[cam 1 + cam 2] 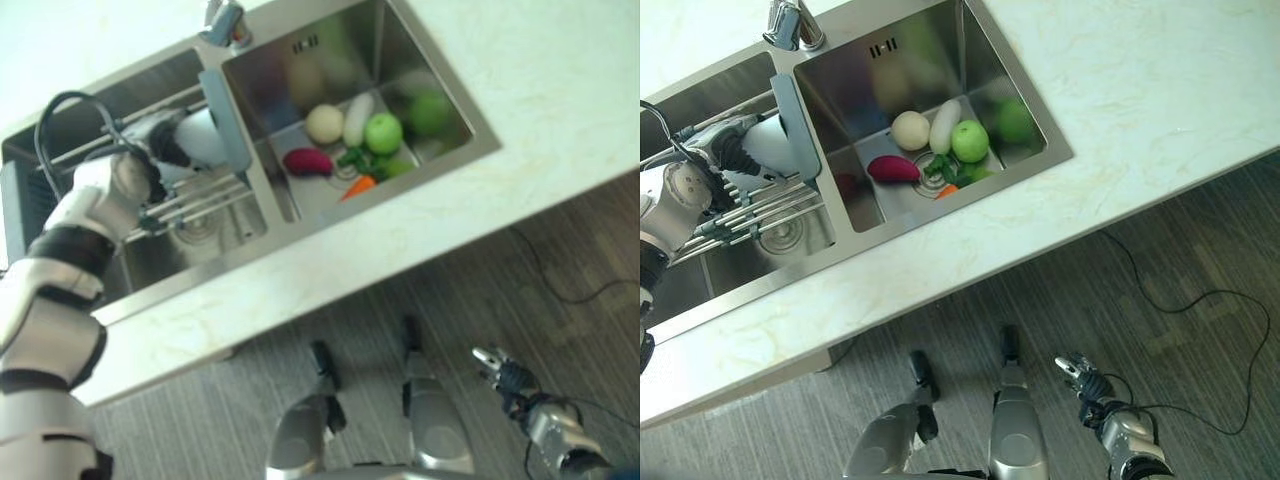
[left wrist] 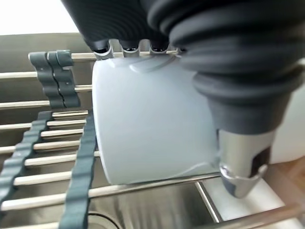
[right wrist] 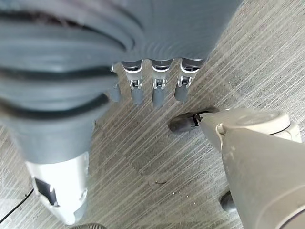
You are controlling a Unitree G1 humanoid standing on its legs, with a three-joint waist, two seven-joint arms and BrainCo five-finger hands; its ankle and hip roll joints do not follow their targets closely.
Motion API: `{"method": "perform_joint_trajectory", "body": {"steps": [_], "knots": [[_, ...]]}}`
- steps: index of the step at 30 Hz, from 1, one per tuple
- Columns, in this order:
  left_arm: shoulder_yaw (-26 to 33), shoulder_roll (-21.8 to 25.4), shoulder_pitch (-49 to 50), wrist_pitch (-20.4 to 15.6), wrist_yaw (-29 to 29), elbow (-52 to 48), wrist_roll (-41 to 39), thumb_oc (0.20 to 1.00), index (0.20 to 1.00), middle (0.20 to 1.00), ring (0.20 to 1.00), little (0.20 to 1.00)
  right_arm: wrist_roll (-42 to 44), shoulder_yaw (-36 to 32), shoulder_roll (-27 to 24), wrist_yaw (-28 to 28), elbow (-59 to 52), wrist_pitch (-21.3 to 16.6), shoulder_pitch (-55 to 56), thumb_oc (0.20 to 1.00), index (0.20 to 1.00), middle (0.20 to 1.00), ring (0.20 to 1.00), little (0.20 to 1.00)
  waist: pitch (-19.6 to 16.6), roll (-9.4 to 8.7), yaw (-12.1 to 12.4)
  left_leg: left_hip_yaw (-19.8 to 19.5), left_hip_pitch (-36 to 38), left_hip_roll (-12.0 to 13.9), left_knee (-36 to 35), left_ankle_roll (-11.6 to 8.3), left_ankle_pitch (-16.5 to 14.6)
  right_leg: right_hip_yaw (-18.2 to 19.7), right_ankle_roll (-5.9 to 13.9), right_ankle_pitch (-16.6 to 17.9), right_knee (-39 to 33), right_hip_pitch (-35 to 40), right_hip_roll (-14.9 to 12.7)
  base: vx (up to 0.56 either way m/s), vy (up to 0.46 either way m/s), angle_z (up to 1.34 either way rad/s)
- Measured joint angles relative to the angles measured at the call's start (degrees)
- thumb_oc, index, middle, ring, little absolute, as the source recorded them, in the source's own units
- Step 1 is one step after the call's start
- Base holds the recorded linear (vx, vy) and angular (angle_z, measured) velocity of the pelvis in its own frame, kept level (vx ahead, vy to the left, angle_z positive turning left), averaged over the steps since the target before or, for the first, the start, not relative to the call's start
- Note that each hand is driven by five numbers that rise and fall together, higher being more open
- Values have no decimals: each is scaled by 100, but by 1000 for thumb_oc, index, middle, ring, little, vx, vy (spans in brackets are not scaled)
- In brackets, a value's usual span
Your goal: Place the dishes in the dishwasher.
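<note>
A white cup [image 2: 147, 129] lies on its side on the metal bars of a sink rack [image 2: 47, 143] over the left basin. My left hand [image 1: 165, 145] is open round the cup [image 1: 207, 135], with the fingers over its upper edge and the thumb [image 2: 243, 162] against its side. My right hand [image 1: 500, 372] hangs low beside my body over the floor, its fingers [image 3: 159, 90] relaxed and holding nothing.
The right basin [image 1: 400, 60] holds vegetables: a pale onion [image 1: 324, 123], a white radish [image 1: 357, 118], a green apple [image 1: 383, 132], a purple eggplant [image 1: 308, 162] and a carrot [image 1: 358, 186]. A faucet [image 1: 225, 25] stands behind the sink. Pale countertop [image 1: 450, 220] surrounds it.
</note>
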Motion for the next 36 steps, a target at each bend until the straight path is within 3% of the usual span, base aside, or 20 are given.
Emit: {"method": "perform_joint_trajectory", "body": {"steps": [21,22,23,24,36], "knots": [[-222,67,-270,28,-181,174,80,1000,1000,1000,1000,1000,-1,215,-13,9,-68,-11,-74,1000,1000,1000,1000,1000,-1,2,-16,83,-113,29,0,-25,18,9,-20,-3,9,-174,15,-12,-10,-2],[-222,67,-281,29,-183,197,162,875,875,875,875,875,0,216,-14,9,-71,-12,-76,1000,1000,1000,1000,1000,0,1,-16,105,-113,32,0,-26,18,7,-25,-6,8,-186,15,-25,-46,-10],[-224,61,-301,30,-189,196,237,875,875,875,875,875,0,218,-18,5,-68,-11,-84,1000,1000,1000,1000,1000,0,0,-15,121,-113,35,0,-26,18,-8,-26,-6,9,-197,11,-23,-32,-10],[-225,57,-305,81,-210,200,271,200,200,200,200,200,0,219,-18,4,-68,-11,-121,1000,1000,1000,1000,1000,0,0,-16,137,-113,36,-1,-26,17,-20,-27,-5,8,-211,3,-22,-17,-9],[-456,153,-415,33,-393,169,556,200,200,200,200,200,0,208,-27,1,-105,-8,-179,1000,1000,1000,1000,1000,-16,28,-46,150,-88,5,0,0,36,-43,24,54,0,-179,-34,-2,2,-1]]}}
